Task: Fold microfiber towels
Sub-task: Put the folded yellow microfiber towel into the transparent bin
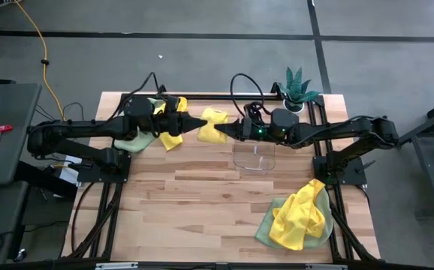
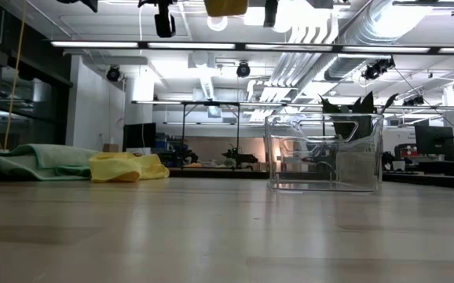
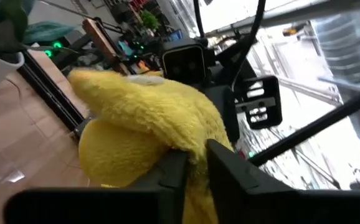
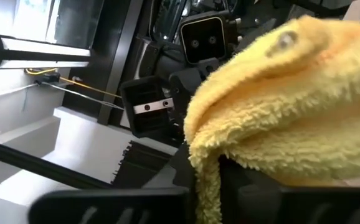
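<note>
Two grippers: both raised above the far middle of the worktop (image 1: 202,202), tips facing each other, a yellow towel (image 1: 215,124) between them.
Left gripper (image 1: 200,124): fingers (image 3: 233,177) nearly together, pinching a fold of the yellow towel (image 3: 149,124) (only a narrow gap shows in the left wrist view).
Right gripper (image 1: 221,132): fingers closed on the same towel's other end; in the right wrist view the towel (image 4: 279,112) drapes over them and hides the tips.
Held towel: bunched, off the worktop; from the low view only its bottom edge (image 2: 225,7) shows at the top of the picture.
Far-left pile: a green towel (image 1: 136,141) with another yellow towel (image 1: 170,135) on it, lying beneath the left arm.
Near-right pile: a yellow towel (image 1: 299,217) crumpled on a green towel (image 1: 266,227), near the worktop's corner.
Clear bin (image 1: 254,155): just under the right gripper, upright.
Plant (image 1: 297,88): far right corner.
</note>
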